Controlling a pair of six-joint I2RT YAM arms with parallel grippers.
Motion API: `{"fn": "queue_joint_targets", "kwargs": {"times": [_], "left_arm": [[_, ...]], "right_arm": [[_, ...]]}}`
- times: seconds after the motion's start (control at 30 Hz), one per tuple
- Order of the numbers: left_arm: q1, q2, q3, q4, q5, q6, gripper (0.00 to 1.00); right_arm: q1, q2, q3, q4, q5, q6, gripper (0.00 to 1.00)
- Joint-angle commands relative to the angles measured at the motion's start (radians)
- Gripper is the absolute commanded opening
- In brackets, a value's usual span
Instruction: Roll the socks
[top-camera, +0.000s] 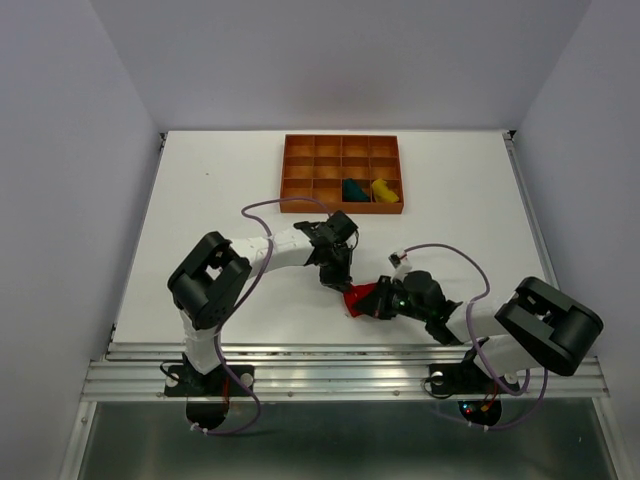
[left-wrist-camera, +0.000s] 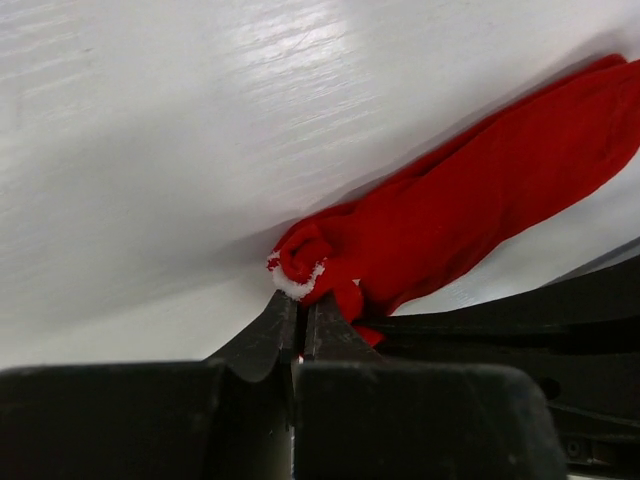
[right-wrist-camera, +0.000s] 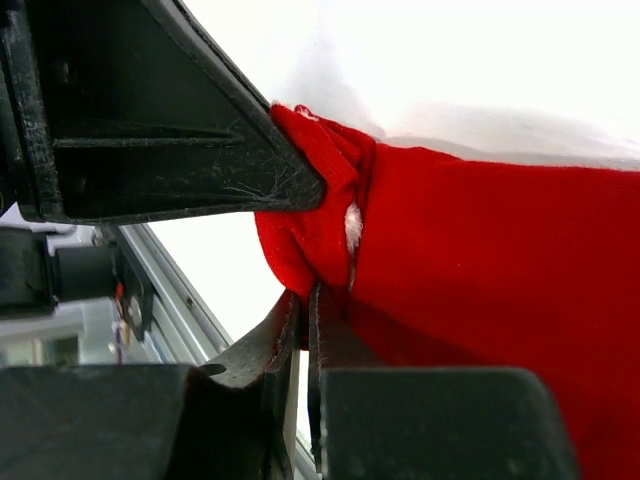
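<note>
Where the two arms meet over the near middle of the white table (top-camera: 220, 190), the red sock (top-camera: 356, 297) lies on the surface between their tips. The left arm rises from its base, folds at the elbow and runs right across the table. Its wrist tips down so the left gripper (left-wrist-camera: 300, 315) meets the sock's curled end, where a bit of white shows, and its jaws are pressed together on the fabric edge. The right arm lies low, stretched left from its base, and the right gripper (right-wrist-camera: 310, 305) has its jaws closed tight on a fold of that same end (the other gripper's finger touches the sock just above). Farther back, the teal sock (top-camera: 354, 189) and the yellow sock (top-camera: 384, 190) sit bundled in neighbouring compartments of the orange-brown tray (top-camera: 300, 160), well apart from both grippers.
</note>
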Motion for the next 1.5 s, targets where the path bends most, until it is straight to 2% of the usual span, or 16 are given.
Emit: {"fn": "queue_joint_targets", "kwargs": {"times": [0.0,0.1,0.23,0.43,0.53,0.67,0.73,0.77,0.87,0.93,1.17,1.23,1.33,1.4,1.43,1.47], "left_arm": [[-0.004,-0.005,0.066,-0.229,-0.122,0.036,0.00],[0.001,-0.023,0.090,-0.390,-0.224,0.027,0.00],[0.010,-0.032,0.089,-0.481,-0.241,0.016,0.00],[0.015,0.006,0.087,-0.558,-0.251,0.007,0.00],[0.024,0.046,0.119,-0.573,-0.259,0.002,0.00],[0.033,0.098,0.191,-0.604,-0.313,0.013,0.00],[0.033,0.116,0.216,-0.621,-0.342,0.021,0.00],[0.033,0.130,0.233,-0.627,-0.350,0.021,0.00],[0.033,0.149,0.247,-0.634,-0.350,0.028,0.00],[0.033,0.156,0.250,-0.638,-0.345,0.028,0.00],[0.033,0.172,0.268,-0.661,-0.363,0.022,0.00],[0.033,0.175,0.281,-0.674,-0.374,0.018,0.00],[0.031,0.179,0.287,-0.671,-0.353,0.016,0.00],[0.031,0.181,0.287,-0.671,-0.347,0.016,0.00],[0.030,0.182,0.288,-0.671,-0.347,0.016,0.00],[0.030,0.182,0.288,-0.671,-0.345,0.016,0.00]], "right_arm": [[-0.009,0.024,0.075,-0.083,-0.070,-0.106,0.05],[-0.009,0.033,0.096,-0.051,-0.131,-0.110,0.01],[-0.009,0.056,0.150,-0.080,-0.214,-0.117,0.03],[-0.009,0.113,0.176,-0.099,-0.220,-0.139,0.04],[-0.009,0.141,0.175,-0.097,-0.228,-0.128,0.01],[-0.009,0.141,0.169,-0.131,-0.248,-0.148,0.04],[0.000,0.135,0.170,-0.146,-0.268,-0.188,0.11],[0.022,0.122,0.175,-0.152,-0.274,-0.220,0.18],[0.054,0.063,0.190,-0.201,-0.259,-0.312,0.27],[0.069,0.021,0.210,-0.252,-0.223,-0.366,0.38],[0.141,-0.152,0.250,-0.358,-0.112,-0.528,0.52],[0.209,-0.180,0.267,-0.411,-0.027,-0.597,0.63],[0.272,-0.172,0.313,-0.448,0.031,-0.660,0.69],[0.295,-0.160,0.337,-0.448,0.033,-0.692,0.94],[0.319,-0.143,0.345,-0.452,0.034,-0.705,1.00],[0.332,-0.136,0.353,-0.450,0.042,-0.715,1.00]]}}
